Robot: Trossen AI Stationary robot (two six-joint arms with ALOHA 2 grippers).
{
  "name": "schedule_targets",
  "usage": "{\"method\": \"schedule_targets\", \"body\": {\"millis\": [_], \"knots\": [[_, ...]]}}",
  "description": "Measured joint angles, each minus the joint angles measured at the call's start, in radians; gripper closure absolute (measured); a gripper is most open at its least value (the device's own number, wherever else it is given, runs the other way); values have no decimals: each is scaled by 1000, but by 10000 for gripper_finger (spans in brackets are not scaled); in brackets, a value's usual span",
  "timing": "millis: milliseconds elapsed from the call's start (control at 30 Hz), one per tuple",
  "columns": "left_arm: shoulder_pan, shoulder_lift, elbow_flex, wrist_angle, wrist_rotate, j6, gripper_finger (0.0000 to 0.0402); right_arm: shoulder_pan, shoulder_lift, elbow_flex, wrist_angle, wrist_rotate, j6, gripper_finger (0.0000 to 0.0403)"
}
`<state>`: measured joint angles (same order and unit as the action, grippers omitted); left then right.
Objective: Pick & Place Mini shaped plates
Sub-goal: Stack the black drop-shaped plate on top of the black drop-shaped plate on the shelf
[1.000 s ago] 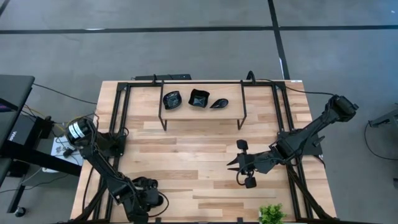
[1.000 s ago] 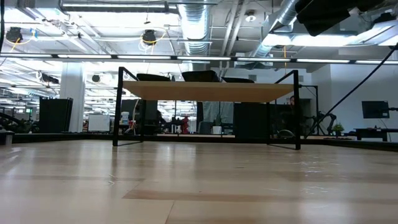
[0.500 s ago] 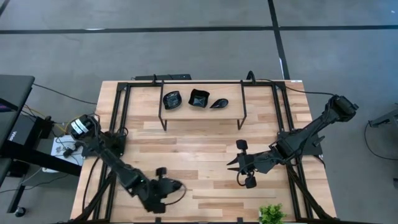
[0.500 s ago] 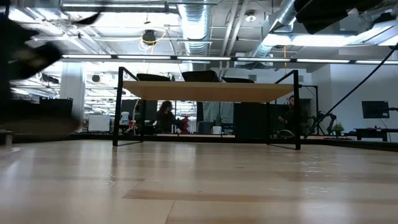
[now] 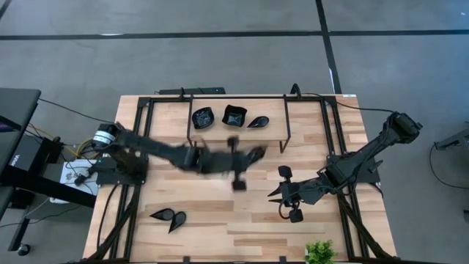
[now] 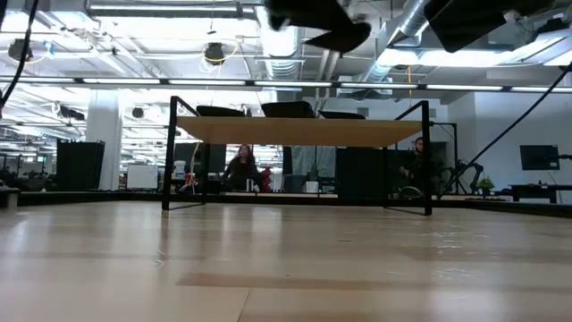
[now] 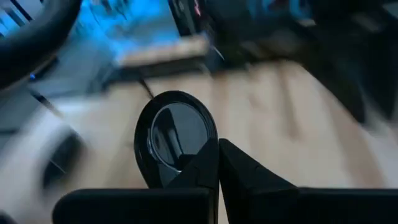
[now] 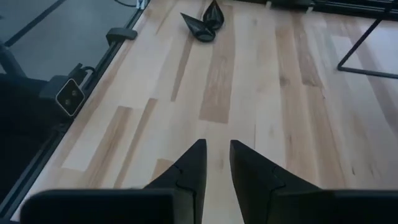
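Observation:
Three mini shaped plates [image 5: 203, 117] [image 5: 234, 116] [image 5: 258, 122] sit on a raised wooden shelf [image 5: 220, 130] at the table's far middle. Two teardrop plates [image 5: 163, 215] [image 5: 176, 223] lie on the table near its front left. My left arm reaches across the table's middle. My left gripper [image 5: 248, 157] is shut on another black plate [image 7: 176, 134], just in front of the shelf and high above the table. My right gripper [image 8: 217, 157] hovers open over the table's right half, with nothing between its fingers. My left gripper pinches the black plate's rim [image 7: 194, 165] between its two fingers. The fingers point toward the table's right. The plate [image 6: 337, 38] sticks out beyond the fingertips, lifted well clear of the table, higher than the shelf board.
The shelf stands on thin black metal legs [image 6: 171, 152] [image 6: 426, 156]. A small green plant [image 5: 319, 253] stands at the front right edge. Bare wood lies between the shelf and the front edge. People sit in the room beyond the table [image 6: 241, 168].
My left gripper has risen from the table's near left corner. It has swung toward the middle and the far edge, toward the shelf, carrying one black plate lifted clear. The two teardrop plates at the front left have stayed on the table.

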<state>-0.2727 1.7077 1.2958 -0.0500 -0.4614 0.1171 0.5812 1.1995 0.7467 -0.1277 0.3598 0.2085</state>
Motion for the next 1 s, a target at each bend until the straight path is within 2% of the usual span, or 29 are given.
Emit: {"method": "schedule_targets", "body": {"millis": [233, 367, 667, 1000], "knots": [[279, 8, 32, 107, 197, 90, 396, 0, 0, 0, -1, -22, -1, 337], [374, 25, 31, 158, 303, 103, 396, -1, 0, 0, -8, -22, -5, 337], [419, 29, 1, 213, 323, 104, 396, -34, -2, 0, -34, -20, -47, 337], [418, 143, -2, 334, 345, 108, 394, -107, -2, 0, -14, -20, -76, 337]]}}
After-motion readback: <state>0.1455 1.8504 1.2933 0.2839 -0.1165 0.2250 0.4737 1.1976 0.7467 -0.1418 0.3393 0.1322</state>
